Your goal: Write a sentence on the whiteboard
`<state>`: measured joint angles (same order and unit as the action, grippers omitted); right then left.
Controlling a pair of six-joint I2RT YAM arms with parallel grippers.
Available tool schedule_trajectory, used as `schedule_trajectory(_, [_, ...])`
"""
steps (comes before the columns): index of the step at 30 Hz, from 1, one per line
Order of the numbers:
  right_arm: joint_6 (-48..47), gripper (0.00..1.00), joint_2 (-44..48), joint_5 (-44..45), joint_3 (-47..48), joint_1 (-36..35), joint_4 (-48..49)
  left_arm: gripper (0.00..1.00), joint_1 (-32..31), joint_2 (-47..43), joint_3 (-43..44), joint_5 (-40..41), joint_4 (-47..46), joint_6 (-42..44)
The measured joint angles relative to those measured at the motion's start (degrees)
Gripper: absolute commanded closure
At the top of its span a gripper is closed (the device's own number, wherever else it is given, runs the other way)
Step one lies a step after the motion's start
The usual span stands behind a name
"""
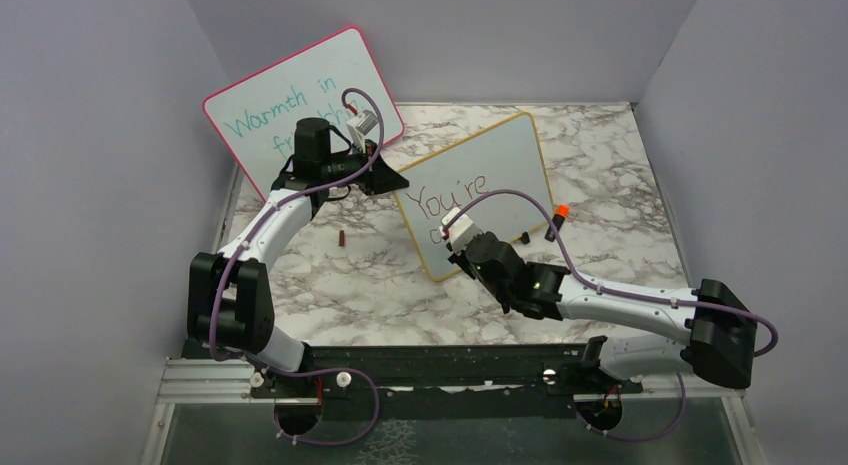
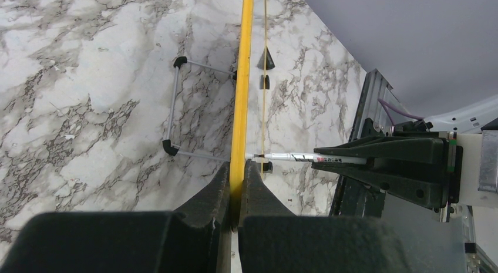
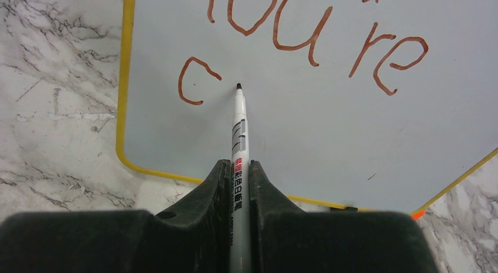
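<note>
Second line of the sentence [image 3: 317,38] begun, with the marker tip beside a lone "c"

Nearest, the right jaws are pinched tight on the white marker [image 3: 239,132], its tip at the board just right of the "c" [image 3: 194,79], though actual contact is hard to judge; the whiteboard [image 1: 505,155] stands tilted mid-worktop [image 1: 340,285] with "You're" finished above; beyond, the left jaws are clamped on its yellow frame [image 2: 241,79], steadying it; it would be best to press lightly, start the next letter clear of the "c", keep the baseline level, and let the left hold brace each stroke.
</note>
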<state>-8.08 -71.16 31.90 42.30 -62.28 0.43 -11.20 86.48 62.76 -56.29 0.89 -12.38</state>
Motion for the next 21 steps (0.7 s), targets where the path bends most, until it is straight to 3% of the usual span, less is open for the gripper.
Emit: schedule_trajectory(21, [-0.6,0.99,0.1,-3.7,0.0,0.1,-0.3,1.00,0.0,0.0,0.0,0.0,0.0,0.0])
